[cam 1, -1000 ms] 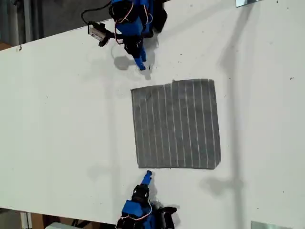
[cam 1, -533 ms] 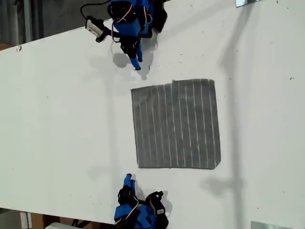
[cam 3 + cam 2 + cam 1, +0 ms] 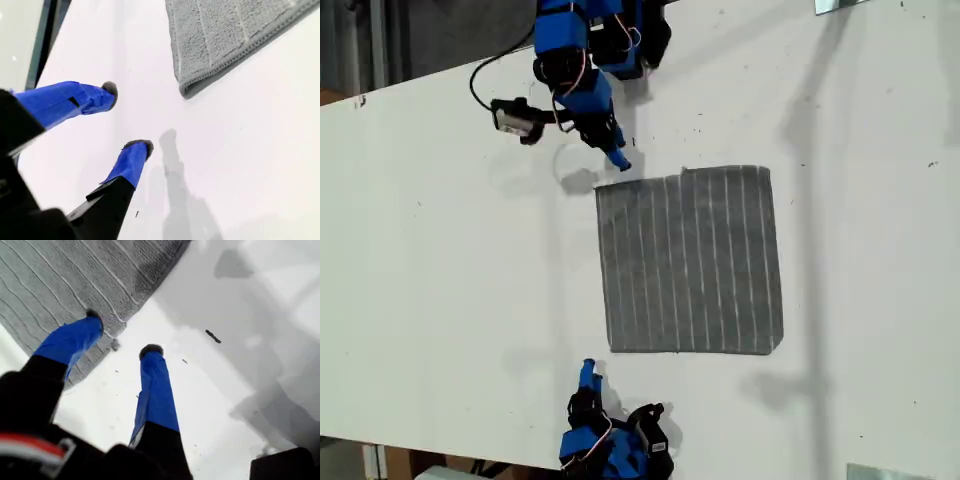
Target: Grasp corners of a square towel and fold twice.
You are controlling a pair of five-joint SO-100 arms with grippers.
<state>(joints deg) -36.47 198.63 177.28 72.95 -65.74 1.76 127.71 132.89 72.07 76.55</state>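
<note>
so far the towel [image 3: 688,260] lies flat mid-bench, unfolded, so this is the approach step. my first hand [image 3: 122,335] is spread over a corner [image 3: 112,342] on the far-edge side; my second hand [image 3: 127,117], also spread, hovers short of the near-edge corner [image 3: 187,90]. next, each hand needs to lower and pinch its corner.

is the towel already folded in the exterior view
No, the towel lies flat as one open square on the table, with neither gripper holding a corner.

Bright even light, soft shadows, wrist views slightly blurred.
</note>
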